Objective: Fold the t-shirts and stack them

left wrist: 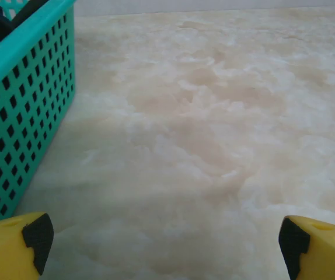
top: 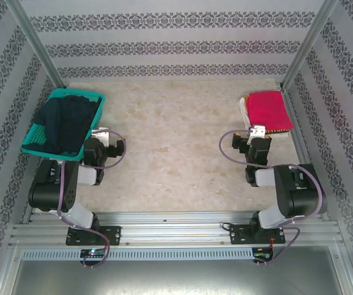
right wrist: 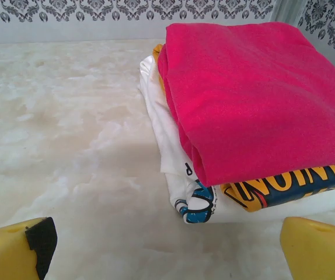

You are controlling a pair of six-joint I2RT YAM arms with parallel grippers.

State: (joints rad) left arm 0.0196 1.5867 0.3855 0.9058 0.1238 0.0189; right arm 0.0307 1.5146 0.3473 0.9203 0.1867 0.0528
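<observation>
Pink-red t-shirt (right wrist: 255,99) on top of the pile, folded into a thick, soft rectangle with a rounded fold edge facing the right wrist camera, fleecy matte cloth, a few gentle creases. Under it a printed t-shirt (right wrist: 290,186), dark blue with bold yellow lettering peeking out, and below that a white t-shirt (right wrist: 167,146) whose edge spills out to the left with a small blue graphic at its corner. That stack lies at the far right of the bench (top: 176,147), a smooth, pale, marble-patterned surface. Over on the far left, the navy t-shirt (top: 66,120) lies crumpled and unfolded, heaped inside the basket (left wrist: 21,116), a rigid teal plastic one with a grid of square holes in its wall. Left gripper (left wrist: 164,245) is spread wide, yellow fingers (left wrist: 4,248) with black pads (left wrist: 38,236) at the two bottom corners of its wrist view, nothing between them, low over the bench just beside the basket's near right corner. Right gripper (right wrist: 164,245) is spread just as wide and empty, facing the stack's near edge, close but apart from it. Both arms are folded back on themselves, elbows down near their bases, wrists pointing toward the far wall.
</observation>
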